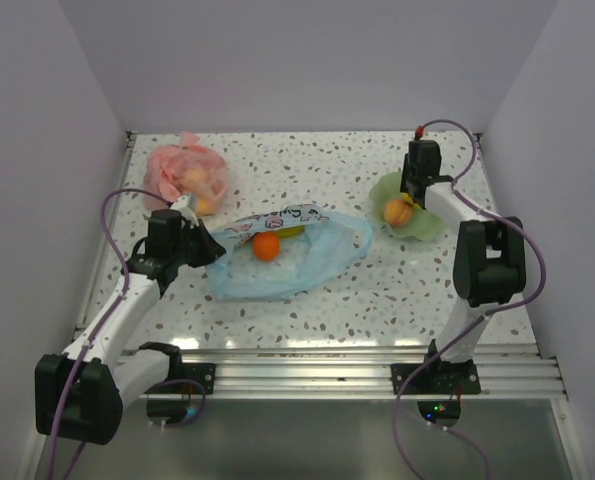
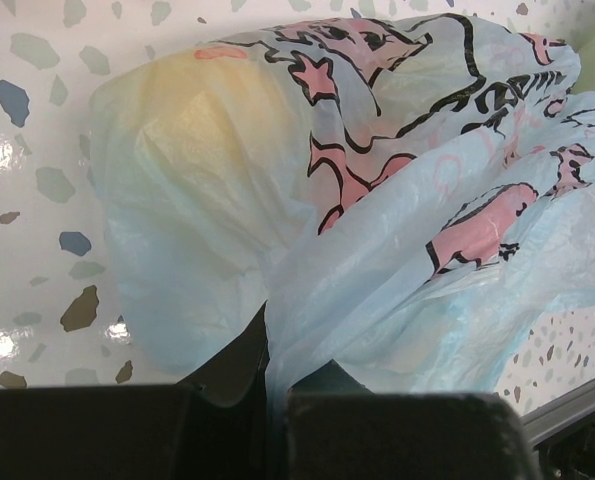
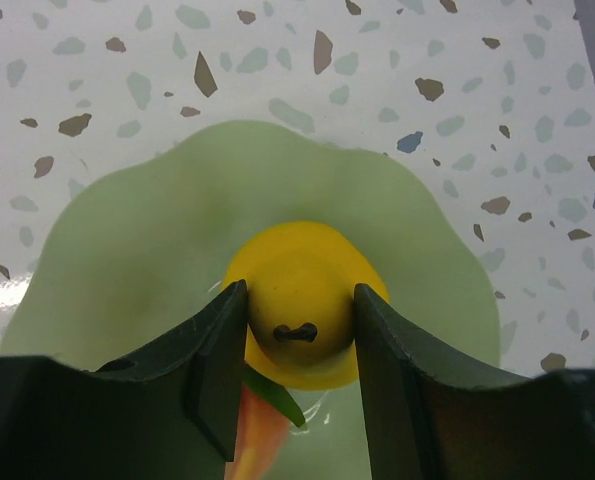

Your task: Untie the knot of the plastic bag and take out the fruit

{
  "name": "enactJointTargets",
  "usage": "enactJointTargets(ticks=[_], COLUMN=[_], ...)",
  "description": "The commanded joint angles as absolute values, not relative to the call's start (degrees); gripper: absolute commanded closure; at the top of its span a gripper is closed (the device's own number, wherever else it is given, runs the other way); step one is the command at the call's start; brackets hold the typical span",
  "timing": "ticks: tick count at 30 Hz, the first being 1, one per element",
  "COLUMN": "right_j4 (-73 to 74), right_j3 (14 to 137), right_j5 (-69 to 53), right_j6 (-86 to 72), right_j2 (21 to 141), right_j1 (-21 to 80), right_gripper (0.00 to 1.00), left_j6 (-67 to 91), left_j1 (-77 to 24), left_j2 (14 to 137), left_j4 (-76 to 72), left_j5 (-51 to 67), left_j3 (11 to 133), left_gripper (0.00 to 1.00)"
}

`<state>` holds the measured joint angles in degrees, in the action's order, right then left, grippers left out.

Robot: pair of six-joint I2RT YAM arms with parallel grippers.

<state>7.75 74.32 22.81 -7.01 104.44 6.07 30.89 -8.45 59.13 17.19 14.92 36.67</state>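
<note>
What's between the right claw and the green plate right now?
A yellow fruit, pinched in the right claw over the green plate; the right wrist view shows it. An orange fruit sits on the plate too.

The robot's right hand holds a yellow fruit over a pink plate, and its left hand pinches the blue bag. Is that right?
Almost. The plate is green, not pink. The right wrist view shows the right gripper shut on the yellow fruit over it. The left gripper does pinch the blue bag.
</note>
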Motion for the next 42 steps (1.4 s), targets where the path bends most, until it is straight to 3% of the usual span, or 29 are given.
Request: enactJointTargets(ticks=[1, 5, 6, 9, 13, 20, 29, 35, 42], right_j4=[4.83, 6.06, 5.98, 7.11, 8.70, 14.23, 17.75, 12.49, 6.43], right_j3=[78.13, 79.80, 79.89, 80.59, 81.03, 82.00, 79.55, 72.26, 65.14], right_j5=[20.49, 17.67, 16.97, 15.65, 13.20, 8.36, 3.87, -2.02, -9.14], right_j6=[-6.86, -6.33, -6.07, -5.45, -4.57, -1.67, -2.89, -10.62, -13.00], right_j2=[105.81, 107.66, 107.67, 107.32, 104.51, 96.35, 86.05, 81.92, 84.20], right_j1=[5.89, 5.89, 5.98, 5.98, 6.06, 9.22, 26.35, 39.96, 46.75], right_gripper=[0.86, 0.61, 0.46, 0.24, 0.11, 0.07, 0.07, 0.08, 0.08], left_j6=[30.32, 30.32, 30.32, 30.32, 30.50, 30.15, 30.15, 30.50, 30.50], left_j1=[-8.96, -8.88, -8.88, -8.96, -8.88, -8.88, -8.88, -8.96, -8.88], left_j2=[58.18, 58.45, 58.53, 58.62, 58.54, 59.15, 60.47, 60.91, 61.17], left_j4=[14.33, 14.06, 14.06, 13.89, 13.97, 14.85, 15.82, 15.82, 16.17], left_j5=[16.52, 16.96, 16.88, 16.88, 17.14, 16.26, 14.68, 14.15, 14.24], left_j3=[36.39, 36.30, 36.39, 36.39, 36.47, 37.70, 39.29, 40.17, 41.04], left_gripper=[1.00, 1.00, 1.00, 1.00, 1.00, 1.00, 0.99, 0.99, 0.99])
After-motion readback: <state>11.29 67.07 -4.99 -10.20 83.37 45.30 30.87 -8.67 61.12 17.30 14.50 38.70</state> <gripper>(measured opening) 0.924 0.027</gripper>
